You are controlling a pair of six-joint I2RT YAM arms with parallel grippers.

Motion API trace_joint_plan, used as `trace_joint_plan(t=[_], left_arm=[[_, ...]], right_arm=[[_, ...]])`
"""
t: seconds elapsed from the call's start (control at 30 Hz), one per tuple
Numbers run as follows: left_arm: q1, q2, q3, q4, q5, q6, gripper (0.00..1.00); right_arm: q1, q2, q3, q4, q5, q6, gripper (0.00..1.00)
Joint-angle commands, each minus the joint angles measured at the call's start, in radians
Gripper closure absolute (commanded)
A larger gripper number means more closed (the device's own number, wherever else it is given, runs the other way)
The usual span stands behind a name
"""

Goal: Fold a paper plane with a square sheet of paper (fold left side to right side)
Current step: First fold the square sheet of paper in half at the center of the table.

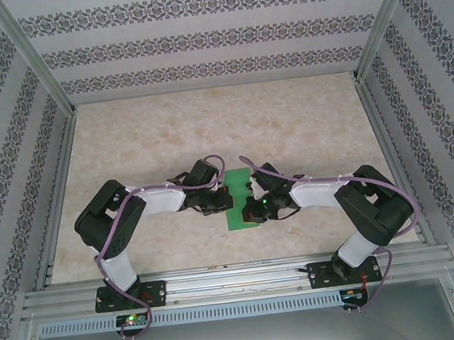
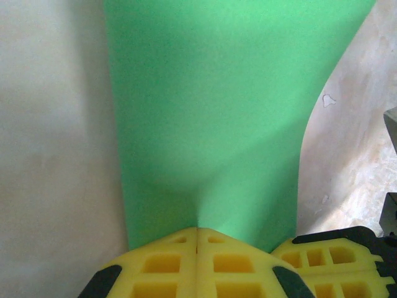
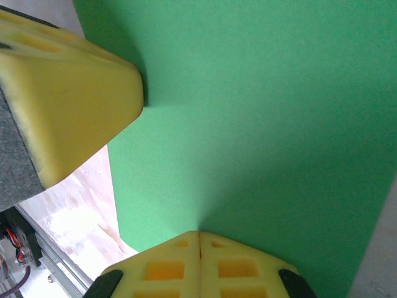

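Observation:
The bright green sheet of paper (image 1: 238, 200) sits between the two arms at the table's near middle, where it shows as a narrow strip. My left gripper (image 1: 219, 198) is shut on the sheet's left side. In the left wrist view its yellow fingertips (image 2: 186, 248) meet on the paper's edge (image 2: 211, 124), which puckers at the pinch. My right gripper (image 1: 257, 205) is shut on the sheet from the right. In the right wrist view its pads (image 3: 217, 261) close on the green paper (image 3: 260, 112). The two grippers are very close together.
The marble-patterned tabletop (image 1: 207, 131) lies beyond the arms inside patterned walls. An aluminium rail (image 1: 238, 278) runs along the near edge. The right gripper's yellow finger (image 2: 335, 261) shows in the left wrist view. The left gripper's finger (image 3: 68, 99) shows in the right wrist view.

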Motion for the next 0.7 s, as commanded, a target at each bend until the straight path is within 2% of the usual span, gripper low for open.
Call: trace_joint_plan(t=[0.0,0.3,0.67], left_arm=[[0.043,0.036,0.016,-0.014,-0.09,0.028,1.0],[0.098,0.064,0.107,-0.079,-0.174,0.092,1.0],[0.174,0.134,0.18,-0.072,-0.185,0.113,1.0]], right_arm=[[0.01,0.083,-0.061,-0.141,0.157,-0.029,1.0],[-0.001,0.08,-0.077,-0.14,0.157,-0.036,1.0],[-0.019,0.074,-0.098,-0.131,0.148,-0.04,1.0]])
